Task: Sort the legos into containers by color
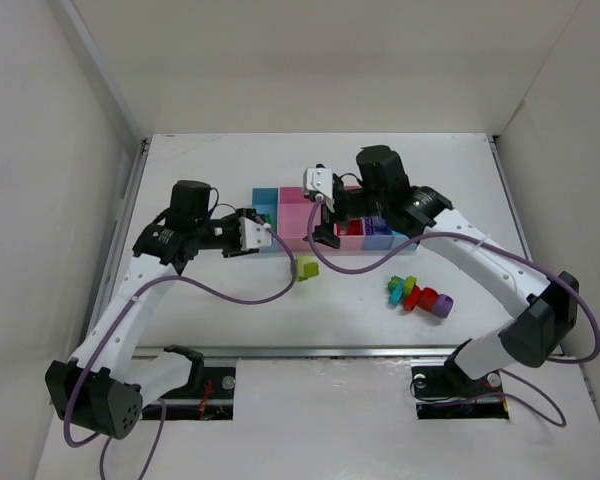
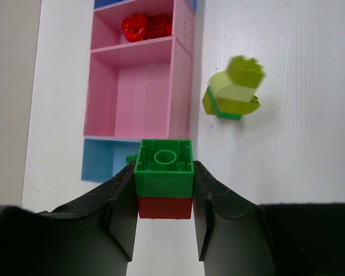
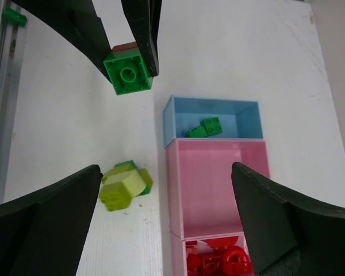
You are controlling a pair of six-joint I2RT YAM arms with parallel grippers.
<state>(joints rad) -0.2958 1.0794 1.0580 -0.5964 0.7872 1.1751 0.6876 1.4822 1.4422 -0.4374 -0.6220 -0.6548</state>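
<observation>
While the left gripper [image 2: 164, 175] clamps a small green-on-red stacked plastic brick [image 3: 126, 72], upper left in the right wrist view, the right gripper [image 3: 165, 168] gapes wide below it; the light blue plastic tray [image 3: 211, 101] sits just right.

White tubular links, bulky black joint housings on left arm [image 1: 120, 310] and right arm [image 1: 480, 258]. Purple cable [image 1: 230, 295] runs loose along each arm, base to wrist. Black base plate [image 1: 215, 385] at 7 o'clock of overhead view, twin at 5 o'clock. White camera block [image 1: 252, 232] on each wrist. On left gripper [image 2: 164, 190] and right gripper [image 3: 167, 195], matte black wedge-shaped fingers [image 3: 46, 224], flat inner faces.
</observation>
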